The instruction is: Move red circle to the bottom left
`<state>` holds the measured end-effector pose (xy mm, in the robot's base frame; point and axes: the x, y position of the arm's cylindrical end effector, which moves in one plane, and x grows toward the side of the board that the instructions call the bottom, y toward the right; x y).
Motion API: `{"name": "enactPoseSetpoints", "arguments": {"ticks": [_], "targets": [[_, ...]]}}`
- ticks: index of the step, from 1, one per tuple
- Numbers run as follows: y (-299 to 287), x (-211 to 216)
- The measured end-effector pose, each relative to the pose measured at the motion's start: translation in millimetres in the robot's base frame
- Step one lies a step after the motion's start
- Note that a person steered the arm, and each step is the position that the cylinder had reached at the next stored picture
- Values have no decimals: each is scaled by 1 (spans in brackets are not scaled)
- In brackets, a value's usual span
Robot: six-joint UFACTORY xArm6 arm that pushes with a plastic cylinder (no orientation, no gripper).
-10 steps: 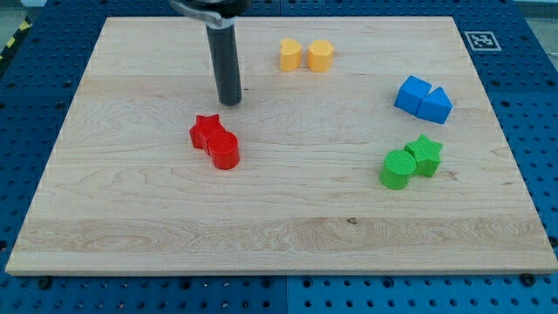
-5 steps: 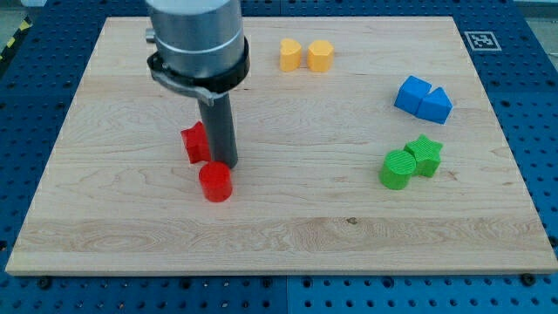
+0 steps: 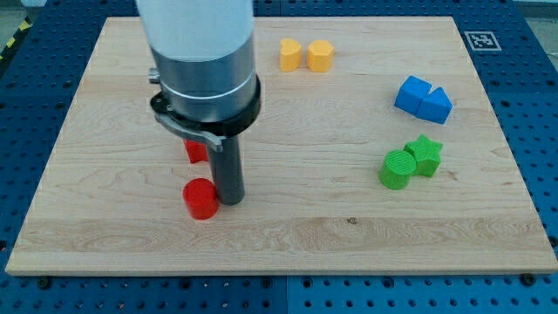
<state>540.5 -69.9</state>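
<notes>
The red circle [image 3: 200, 199] stands on the wooden board [image 3: 288, 235], left of centre and toward the view's bottom. My tip [image 3: 230, 201] is on the board right against the circle's right side. The arm's body hides most of the red star [image 3: 196, 151], which shows just above the circle, a little apart from it.
Two yellow blocks [image 3: 306, 55] sit at the view's top centre. Two blue blocks [image 3: 423, 98] sit at the right. A green circle [image 3: 398, 169] and a green star [image 3: 425, 154] touch each other lower right. A printed marker [image 3: 480, 40] is at the top right corner.
My tip came down from above the red pair toward the view's bottom, passing the star. The red circle has slid down and left, away from the star.
</notes>
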Motion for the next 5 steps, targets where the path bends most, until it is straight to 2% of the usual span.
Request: {"name": "enactPoseSetpoints", "arguments": {"ticks": [5], "targets": [[-83,15]]}}
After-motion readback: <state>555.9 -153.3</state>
